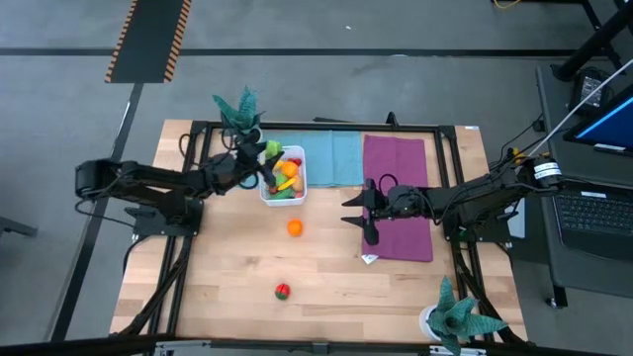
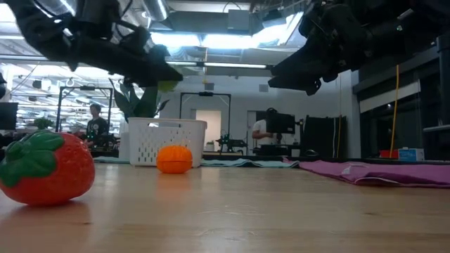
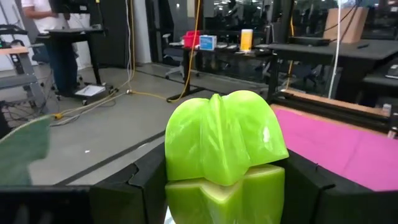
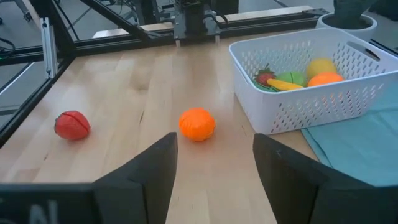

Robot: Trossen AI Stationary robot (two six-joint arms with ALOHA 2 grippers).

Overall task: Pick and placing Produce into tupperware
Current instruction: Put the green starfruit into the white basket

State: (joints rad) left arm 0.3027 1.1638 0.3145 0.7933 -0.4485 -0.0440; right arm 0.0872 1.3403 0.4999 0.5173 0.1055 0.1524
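Wooden counter (image 1: 227, 277) in view: a green toy fruit (image 3: 221, 149) is clenched in the left gripper (image 1: 263, 158) over the white tupperware (image 1: 297, 194). If dropped off-centre, the rim could be clipped. Right gripper (image 1: 358, 210) hangs unclenched, empty, facing the orange (image 4: 197, 124).

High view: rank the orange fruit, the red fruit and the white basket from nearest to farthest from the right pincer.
From the right pincer:
1. Orange fruit, on bare wood toward the table's middle.
2. White basket, beyond it, under the left pincer.
3. Red fruit, alone near the front edge.
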